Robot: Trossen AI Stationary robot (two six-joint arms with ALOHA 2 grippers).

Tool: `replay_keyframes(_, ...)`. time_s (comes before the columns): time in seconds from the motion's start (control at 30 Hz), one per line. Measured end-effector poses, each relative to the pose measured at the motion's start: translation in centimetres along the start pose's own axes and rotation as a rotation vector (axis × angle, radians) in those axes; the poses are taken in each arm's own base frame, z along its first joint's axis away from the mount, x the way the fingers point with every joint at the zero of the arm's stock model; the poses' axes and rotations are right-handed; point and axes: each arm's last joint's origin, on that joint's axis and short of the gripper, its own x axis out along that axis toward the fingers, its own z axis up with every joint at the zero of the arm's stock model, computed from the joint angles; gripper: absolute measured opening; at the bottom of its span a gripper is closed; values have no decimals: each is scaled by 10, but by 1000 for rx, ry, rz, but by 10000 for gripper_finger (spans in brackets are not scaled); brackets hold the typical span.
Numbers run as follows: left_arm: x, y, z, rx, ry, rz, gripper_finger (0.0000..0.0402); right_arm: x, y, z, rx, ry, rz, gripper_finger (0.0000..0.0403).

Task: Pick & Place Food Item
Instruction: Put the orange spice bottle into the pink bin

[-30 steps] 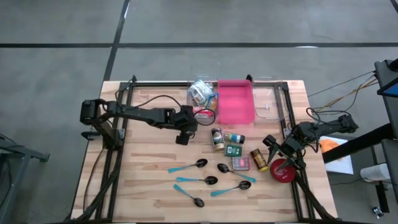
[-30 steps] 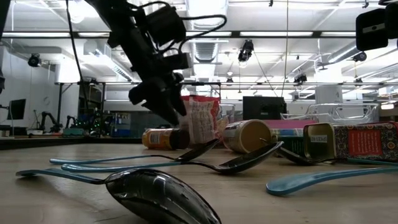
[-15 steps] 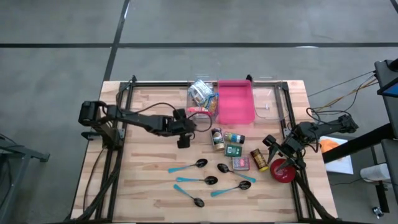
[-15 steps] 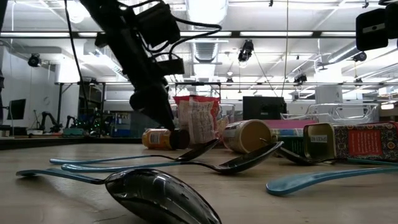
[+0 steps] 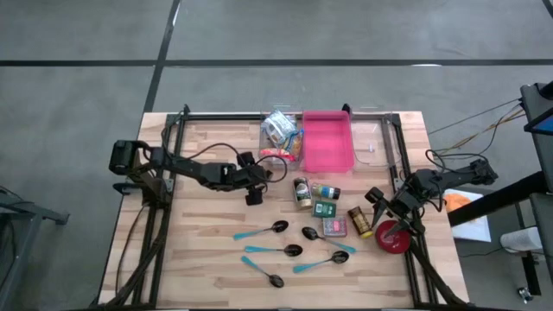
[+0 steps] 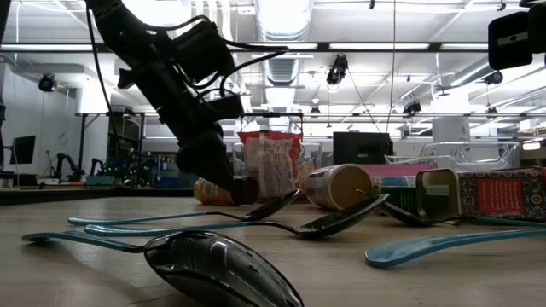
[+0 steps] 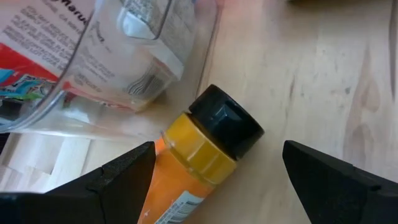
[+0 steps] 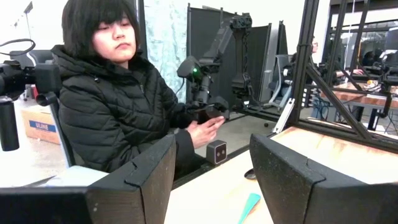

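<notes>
An orange bottle [image 7: 186, 180] with a black cap [image 7: 227, 121] lies on its side on the wooden table, next to a clear container [image 5: 281, 131] holding food packets. My left gripper [image 7: 219, 149] is open and slants down over the bottle, one finger on each side of it, touching nothing. In the low view the left gripper [image 6: 213, 170] hangs just above the bottle [image 6: 209, 189]. My right gripper [image 5: 380, 206] rests open at the table's right edge, away from the food.
A pink tray [image 5: 327, 140] stands at the far middle. Small jars and tins [image 5: 324, 208] lie right of centre, with a red roll [image 5: 393, 235] to the right of them. Several blue-handled spoons [image 5: 276, 250] lie near the front. A person [image 8: 118, 106] sits beyond the table.
My left gripper has sunk toward the table and the orange bottle, drawing back a little toward the table's left edge and rolling about its own axis. It has stayed open.
</notes>
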Motion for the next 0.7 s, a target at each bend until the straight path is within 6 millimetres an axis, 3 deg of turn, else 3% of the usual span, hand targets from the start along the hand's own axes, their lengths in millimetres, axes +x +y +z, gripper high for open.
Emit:
replay_keyframes(0.27, 2, 4, 1, -90, -6, -23, 353, 0, 0, 0, -1, 0, 0, 206)
replay_keyframes(0.7, -9, -24, 2, -46, -23, -129, 353, 0, 0, 0, -1, 0, 0, 206)
